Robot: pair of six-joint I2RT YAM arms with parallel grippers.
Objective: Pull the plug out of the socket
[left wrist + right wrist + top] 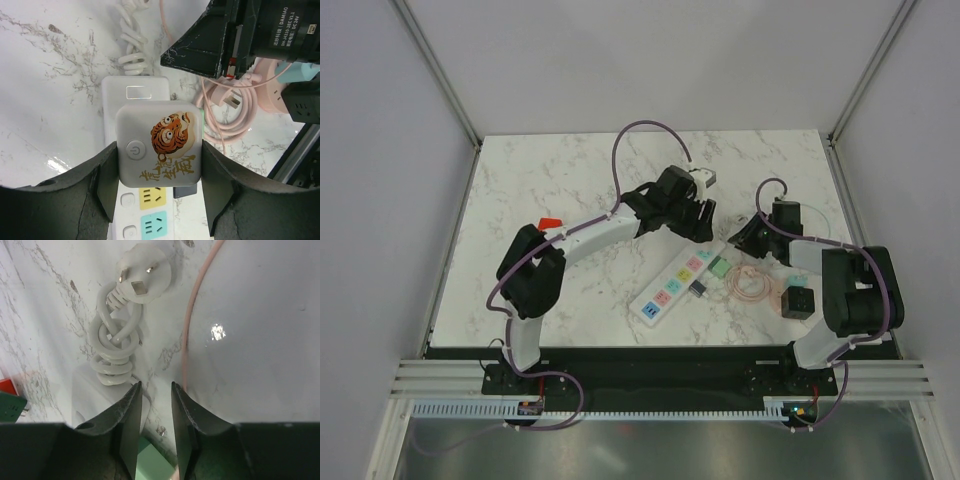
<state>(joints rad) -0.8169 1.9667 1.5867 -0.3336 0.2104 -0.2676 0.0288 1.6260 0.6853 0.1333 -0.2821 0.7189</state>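
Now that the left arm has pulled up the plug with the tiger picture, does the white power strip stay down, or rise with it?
The power strip looks like slim plastic, so probably light; yet it stays down on the table, the tiger plug already off it and clamped between the left fingers. On the glossy marble table it could slide. Its coiled cord lies loose, anchoring little.

A white marble-patterned tabletop (540, 180) spreads ahead of me, glossy and catching small glints of light. Plain pale grey wall panels (650, 60) close it in on three sides, joined by slim aluminium corner posts (433, 65).
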